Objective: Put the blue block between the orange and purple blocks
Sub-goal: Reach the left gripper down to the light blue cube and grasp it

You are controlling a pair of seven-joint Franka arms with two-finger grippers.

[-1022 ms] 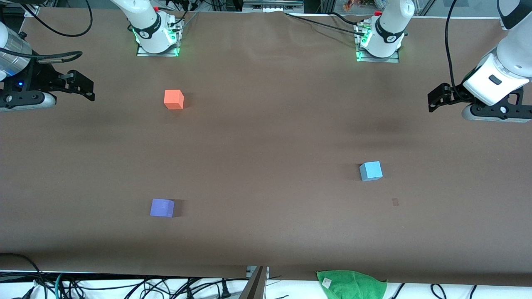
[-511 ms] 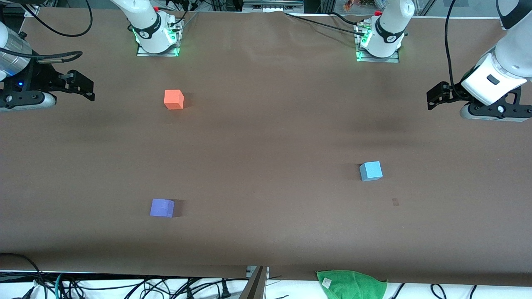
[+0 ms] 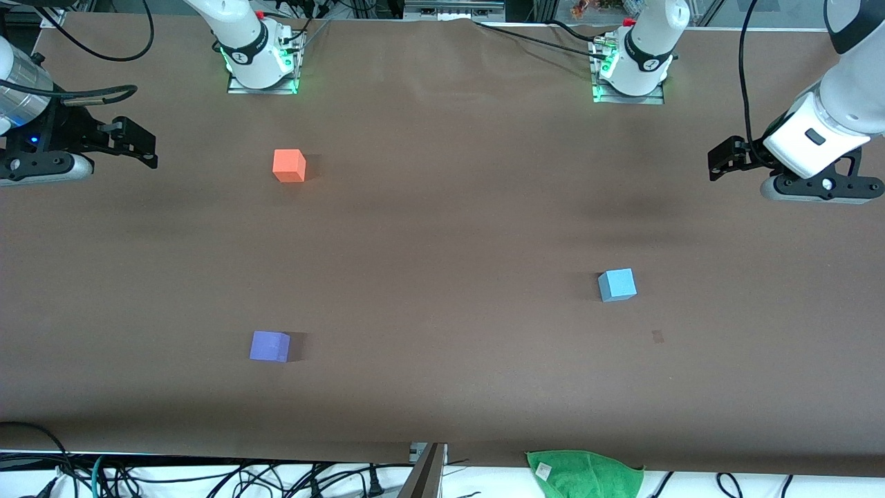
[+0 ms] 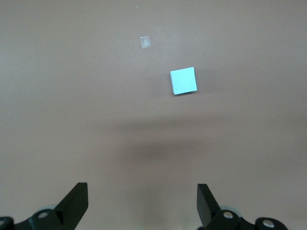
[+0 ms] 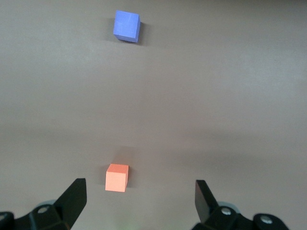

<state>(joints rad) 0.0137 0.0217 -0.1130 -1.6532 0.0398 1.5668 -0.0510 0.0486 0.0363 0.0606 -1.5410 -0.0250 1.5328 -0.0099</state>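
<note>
A small sky-blue matte cube, the blue block [image 3: 617,285], sat alone with plain faces on the brown counter [image 3: 442,242] toward the left arm's end, well apart from the orange block [image 3: 289,165] and the purple block [image 3: 269,346] at the right arm's end, the purple one nearer the front camera. The left tool [image 4: 142,203] hung released and empty over the counter's edge at its own end, while the right tool [image 5: 140,201] waited, equally spread, above the other end.
</note>
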